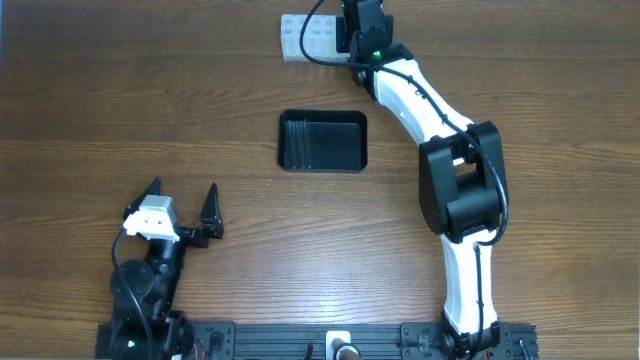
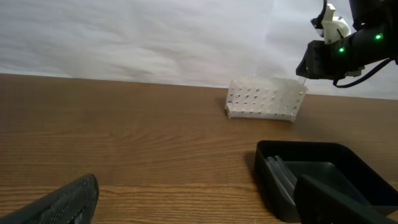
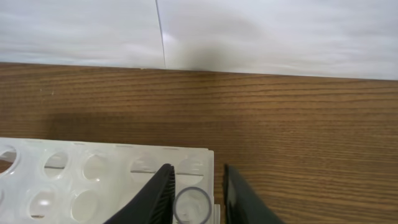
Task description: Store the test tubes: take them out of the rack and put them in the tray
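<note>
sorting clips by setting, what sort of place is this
Probably a lab-style robot workbench: a wooden table with a white test tube rack and a black tray, two robot arms mounted along one edge, and a plain white wall behind.

Surface (image 1: pixel 120 100): brown wood with a fine straight grain, smooth, low sheen.
Rack (image 2: pixel 264 99): white, slightly translucent plastic — matt.
Test tube (image 3: pixel 191 204): clear, smooth rim; glass or plastic cannot be told.
Tray (image 1: pixel 322 115): black plastic, smooth, faint gloss.
Right claw (image 3: pixel 198 169): black matt fingers.
Left claw (image 1: pixel 183 187): black fingers, finely grained.
Right arm (image 1: pixel 420 95): glossy white shell, black joints.
Backdrop (image 2: pixel 124 37): white, matt — a faintly creased sheet.
</note>
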You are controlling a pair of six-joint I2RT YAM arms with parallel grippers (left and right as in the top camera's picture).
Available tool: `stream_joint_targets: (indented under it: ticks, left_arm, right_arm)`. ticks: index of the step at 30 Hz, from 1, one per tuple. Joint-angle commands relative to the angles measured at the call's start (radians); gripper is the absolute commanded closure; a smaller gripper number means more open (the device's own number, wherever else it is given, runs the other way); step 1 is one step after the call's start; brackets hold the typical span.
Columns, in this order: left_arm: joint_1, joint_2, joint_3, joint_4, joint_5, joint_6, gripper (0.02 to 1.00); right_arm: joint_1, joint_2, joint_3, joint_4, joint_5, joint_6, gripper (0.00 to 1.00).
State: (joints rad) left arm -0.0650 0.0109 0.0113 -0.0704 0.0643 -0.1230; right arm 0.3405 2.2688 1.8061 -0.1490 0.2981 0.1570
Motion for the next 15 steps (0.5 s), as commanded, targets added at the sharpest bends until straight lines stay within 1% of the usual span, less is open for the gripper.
stream_joint_targets:
  ticks: [1,8,15]
  left_arm:
    - [0.005,-0.005,-0.005,-0.001,0.006,0.014,0.02]
    - [0.005,-0.005,-0.005,-0.001,0.006,0.014,0.018]
    - [0.005,-0.005,-0.005,-0.001,0.006,0.014,0.018]
  right_arm:
    - [-0.006,0.023,0.0,0.004,-0.005,0.003,0.768]
    - [-0.006,0.023,0.0,0.005,-0.017,0.005,0.866]
    - [-0.006,0.022,0.0,0.011,-0.016,0.007,0.904]
